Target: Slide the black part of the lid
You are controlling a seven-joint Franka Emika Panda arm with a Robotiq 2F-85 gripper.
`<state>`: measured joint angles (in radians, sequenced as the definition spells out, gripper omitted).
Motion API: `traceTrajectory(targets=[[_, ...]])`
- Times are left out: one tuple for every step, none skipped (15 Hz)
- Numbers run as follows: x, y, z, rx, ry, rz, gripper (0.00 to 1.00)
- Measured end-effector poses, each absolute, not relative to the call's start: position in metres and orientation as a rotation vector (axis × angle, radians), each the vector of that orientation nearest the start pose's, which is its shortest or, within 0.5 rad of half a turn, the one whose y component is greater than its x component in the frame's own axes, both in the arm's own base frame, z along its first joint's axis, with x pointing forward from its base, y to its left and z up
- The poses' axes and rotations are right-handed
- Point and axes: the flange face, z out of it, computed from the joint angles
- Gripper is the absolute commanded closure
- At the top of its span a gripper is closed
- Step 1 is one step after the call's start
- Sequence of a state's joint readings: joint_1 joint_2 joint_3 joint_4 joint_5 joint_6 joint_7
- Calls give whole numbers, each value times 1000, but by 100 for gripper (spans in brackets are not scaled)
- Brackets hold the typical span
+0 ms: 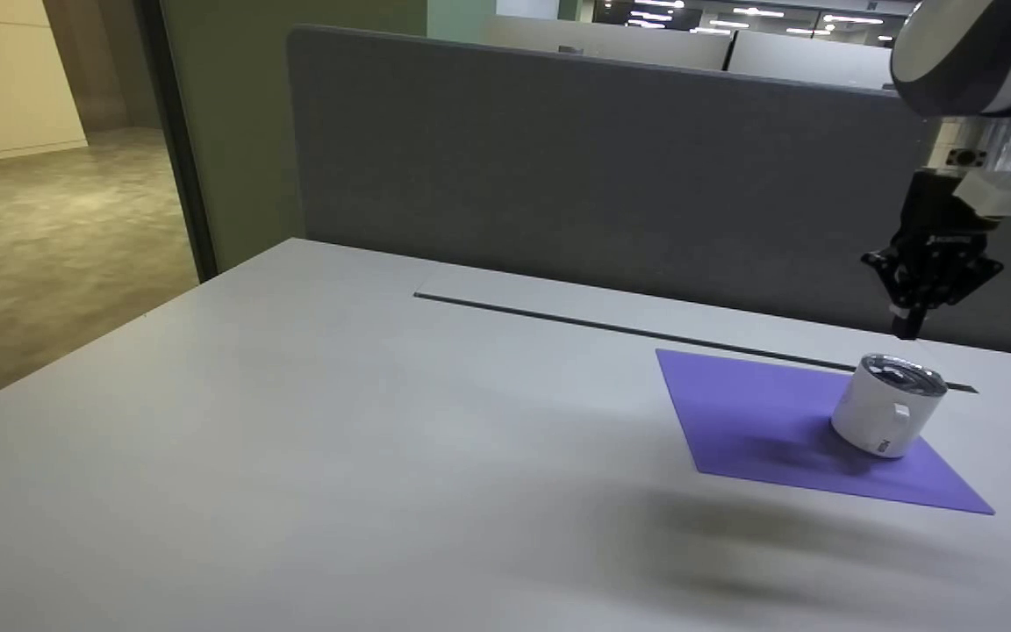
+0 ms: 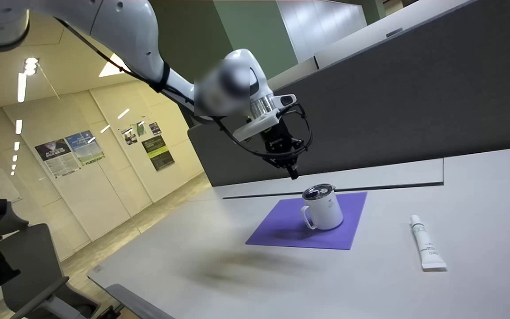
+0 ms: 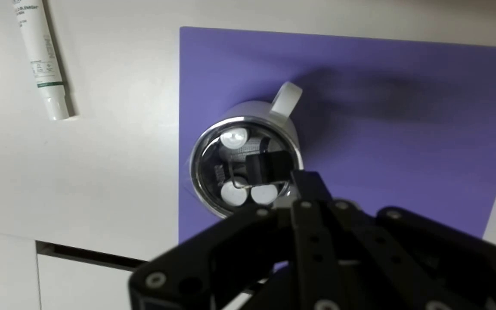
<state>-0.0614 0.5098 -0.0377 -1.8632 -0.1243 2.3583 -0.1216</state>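
Observation:
A white mug with a handle stands upright on a purple mat and shows in both exterior views (image 1: 870, 420) (image 2: 327, 212) and in the wrist view (image 3: 248, 109). Its clear lid (image 1: 902, 374) has a silver rim. The black part of the lid (image 3: 269, 167) is a small block on the lid's right half in the wrist view. My gripper (image 1: 907, 325) is shut with nothing seen between its fingertips. It hangs above the mug, apart from the lid, in both exterior views (image 2: 293, 172). In the wrist view the fingertips (image 3: 310, 186) overlap the lid's right edge and hide part of it.
The purple mat (image 1: 751, 421) lies under the mug on the white table (image 1: 339, 421). A white tube (image 2: 426, 248) lies on the table beside the mat. A dark slot (image 1: 602, 327) runs along the table's back. A grey partition (image 1: 593, 167) stands behind it.

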Motion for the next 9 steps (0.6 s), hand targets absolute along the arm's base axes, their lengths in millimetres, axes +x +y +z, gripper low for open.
traceTrajectory(targets=[[636, -64, 242, -3239, -188, 43, 100], [636, -64, 242, -3239, -188, 43, 100], [636, -64, 242, -3239, -188, 43, 100], [636, -63, 242, -3239, -189, 43, 100], [636, -63, 240, -3238, -197, 42, 100], [636, -63, 238, -3235, -218, 43, 100], [636, -63, 234, -3233, -236, 47, 100], [636, -64, 230, -3230, -254, 46, 100], [636, -66, 224, -3228, -271, 42, 100]])
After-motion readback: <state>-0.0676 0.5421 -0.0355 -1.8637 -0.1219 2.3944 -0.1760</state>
